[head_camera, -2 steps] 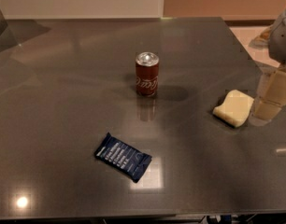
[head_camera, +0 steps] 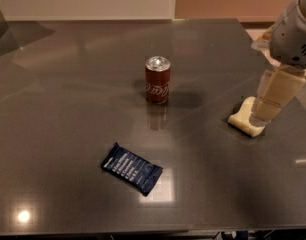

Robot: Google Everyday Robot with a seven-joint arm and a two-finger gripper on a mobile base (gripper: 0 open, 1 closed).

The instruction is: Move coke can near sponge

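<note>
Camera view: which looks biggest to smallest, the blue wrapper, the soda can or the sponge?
1. The blue wrapper, though it lies nearest the camera.
2. The soda can.
3. The sponge, unsure: the gripper hanging over its right side hides part of it.

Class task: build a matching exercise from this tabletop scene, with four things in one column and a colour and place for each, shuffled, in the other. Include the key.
Column 1
1 coke can
2 sponge
3 snack wrapper
4 gripper

Column 2
A dark blue, lying flat toward the front of the table
B cream, far right, by the sponge
C red-brown, upright, mid-table
D pale yellow, on the table's right side

Pairs: 1-C, 2-D, 3-A, 4-B
</note>
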